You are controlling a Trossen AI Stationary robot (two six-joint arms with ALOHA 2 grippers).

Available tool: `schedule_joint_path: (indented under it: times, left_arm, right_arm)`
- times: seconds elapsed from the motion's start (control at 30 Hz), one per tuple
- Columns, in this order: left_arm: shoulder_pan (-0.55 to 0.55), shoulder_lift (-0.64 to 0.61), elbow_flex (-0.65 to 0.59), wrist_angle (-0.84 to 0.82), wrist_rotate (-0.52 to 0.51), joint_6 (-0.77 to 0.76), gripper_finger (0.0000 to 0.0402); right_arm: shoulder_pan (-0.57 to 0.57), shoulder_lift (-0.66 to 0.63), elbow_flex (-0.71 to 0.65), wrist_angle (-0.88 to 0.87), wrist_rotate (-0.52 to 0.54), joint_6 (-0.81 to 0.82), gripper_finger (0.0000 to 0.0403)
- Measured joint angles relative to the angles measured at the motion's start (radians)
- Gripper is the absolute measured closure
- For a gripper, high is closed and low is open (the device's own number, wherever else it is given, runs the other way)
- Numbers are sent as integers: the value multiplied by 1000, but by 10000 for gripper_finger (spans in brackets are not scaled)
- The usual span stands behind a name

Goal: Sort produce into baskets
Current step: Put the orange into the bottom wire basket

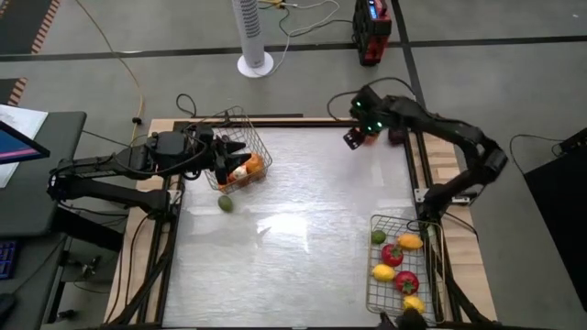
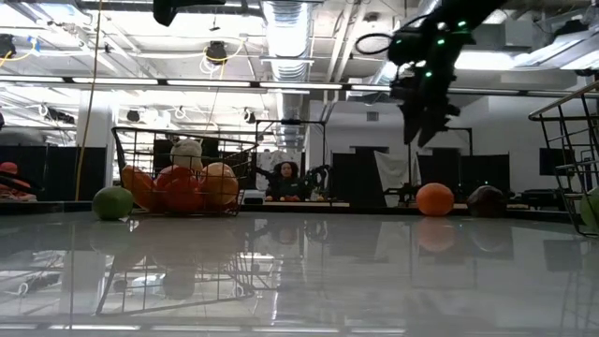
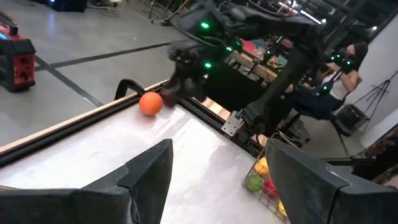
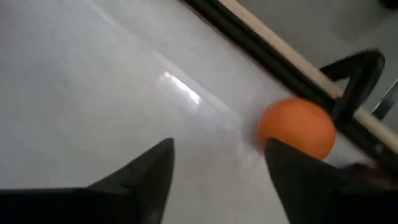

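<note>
An orange [image 4: 297, 127] lies on the table near its far right corner; it also shows in the low view [image 2: 435, 198] and the left wrist view [image 3: 150, 103]. My right gripper [image 1: 353, 137] hangs open above the table just beside it [image 2: 421, 117], touching nothing. My left gripper [image 1: 223, 163] is open and empty over the left wire basket [image 1: 260, 139] at the far left. That basket [image 2: 131, 140] holds orange and red produce and a white garlic [image 2: 186, 150]. A green lime [image 1: 226, 203] lies on the table just outside it.
The right wire basket [image 1: 374, 291] at the near right holds lemons, tomatoes and a lime. A dark round item [image 2: 487, 199] lies beside the orange by the far right rail. The middle of the table is bare. A person [image 3: 348, 59] sits beyond the table.
</note>
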Motion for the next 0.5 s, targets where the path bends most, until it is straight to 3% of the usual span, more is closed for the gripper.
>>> schedule_joint_path:
  times: [0.3,0.5]
  left_arm:
    - [0,-1,0,1,20,-1,157]
    - [0,-1,0,1,23,-5,157]
  right_arm:
    - [-122,279,203,-198,-5,-194,12]
    - [-162,425,324,-334,-26,-244,10]
